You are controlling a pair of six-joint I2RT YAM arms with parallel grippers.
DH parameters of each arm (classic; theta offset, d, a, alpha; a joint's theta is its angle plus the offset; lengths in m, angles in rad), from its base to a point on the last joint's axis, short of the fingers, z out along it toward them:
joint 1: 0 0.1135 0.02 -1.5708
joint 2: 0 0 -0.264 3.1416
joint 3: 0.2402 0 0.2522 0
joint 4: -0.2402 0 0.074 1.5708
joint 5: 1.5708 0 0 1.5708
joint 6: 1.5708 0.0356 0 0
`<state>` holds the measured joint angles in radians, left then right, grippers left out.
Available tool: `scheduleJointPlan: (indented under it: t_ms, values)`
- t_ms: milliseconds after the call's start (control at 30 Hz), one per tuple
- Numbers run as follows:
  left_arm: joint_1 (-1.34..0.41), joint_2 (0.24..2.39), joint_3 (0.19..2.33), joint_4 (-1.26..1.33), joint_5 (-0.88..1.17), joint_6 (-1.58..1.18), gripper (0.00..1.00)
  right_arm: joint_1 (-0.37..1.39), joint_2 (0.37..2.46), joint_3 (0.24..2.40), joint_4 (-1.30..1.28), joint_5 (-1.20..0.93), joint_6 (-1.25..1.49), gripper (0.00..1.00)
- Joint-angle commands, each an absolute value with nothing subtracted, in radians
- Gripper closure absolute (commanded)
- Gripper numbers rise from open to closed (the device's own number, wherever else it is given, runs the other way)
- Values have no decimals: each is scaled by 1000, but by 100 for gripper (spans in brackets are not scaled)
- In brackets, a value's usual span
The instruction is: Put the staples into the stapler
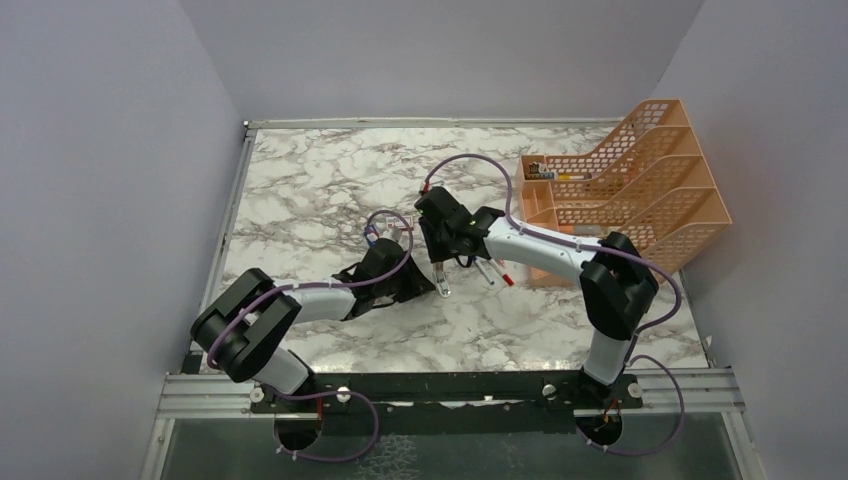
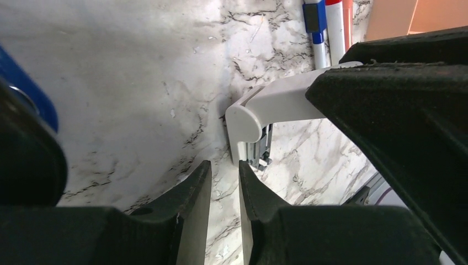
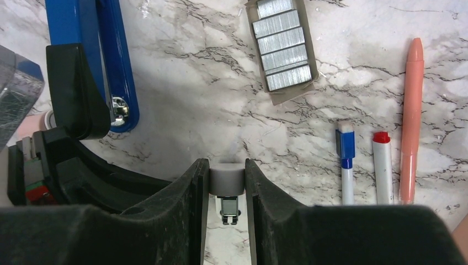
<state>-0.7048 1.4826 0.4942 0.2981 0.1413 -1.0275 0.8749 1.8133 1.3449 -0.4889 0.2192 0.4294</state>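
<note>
Right gripper (image 3: 226, 165): pressed onto a small grey-white plastic piece (image 3: 226, 179) with a metal part under it; low at the centre of the right wrist view; the piece was clear of the marble table (image 3: 187, 94)
Left gripper (image 2: 223, 171): fingers drawn near each other with a narrow slit of marble between them; nothing in the slit; the grey-white piece hung just above its tips in the left wrist view
Stapler (image 3: 113, 66): bright blue, upper left of the right wrist view; the black part over it was its own end cap
Staple strips (image 3: 280, 47): silver rows in a grey tray (image 3: 314, 66), top centre, well apart from the stapler
Pens: blue-capped pen (image 3: 346, 160), red-capped pen (image 3: 382, 165) and salmon pen (image 3: 411, 121) side by side at right
Orange file rack (image 1: 640, 180): upper right of the top view
</note>
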Motion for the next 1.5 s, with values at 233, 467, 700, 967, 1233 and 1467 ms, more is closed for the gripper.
scheduleJointPlan:
  t_ms: [233, 467, 700, 967, 1233, 1467]
  values:
    - [-735, 1543, 500, 381, 125, -1034, 79, 870, 1767, 1329, -479, 190, 464, 68]
    - [-741, 1565, 506, 384, 119, -1032, 88, 871, 1762, 1313, -474, 154, 463, 68]
    - [-741, 1591, 500, 383, 105, -1057, 98, 870, 1723, 1258, -474, 107, 456, 68]
    - [-741, 1605, 508, 373, 89, -1054, 98, 871, 1686, 1194, -468, 65, 446, 68]
    - [-741, 1608, 517, 361, 87, -1039, 98, 870, 1680, 1148, -457, 30, 440, 68]
    - [-741, 1591, 523, 349, 87, -1030, 96, 870, 1687, 1119, -462, 23, 454, 67]
